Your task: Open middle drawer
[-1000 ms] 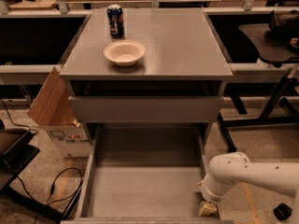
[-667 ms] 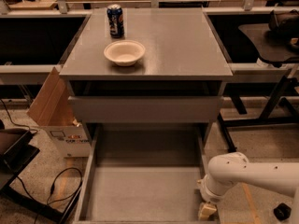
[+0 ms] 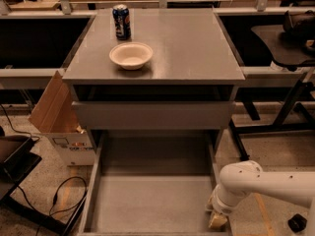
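Observation:
A grey drawer cabinet (image 3: 155,73) stands in the middle of the camera view. A low drawer (image 3: 152,200) is pulled far out toward me, and its empty grey tray shows. Above it a flat drawer front (image 3: 152,114) sits across the cabinet, with a dark gap above it under the top. My white arm (image 3: 266,183) comes in from the lower right. My gripper (image 3: 218,219) points down at the front right corner of the pulled-out drawer, beside its right wall.
A white bowl (image 3: 131,55) and a blue soda can (image 3: 121,21) stand on the cabinet top. An open cardboard box (image 3: 59,124) is on the floor at the left, with cables (image 3: 64,200) near it. Dark tables and chair legs (image 3: 290,112) flank the cabinet.

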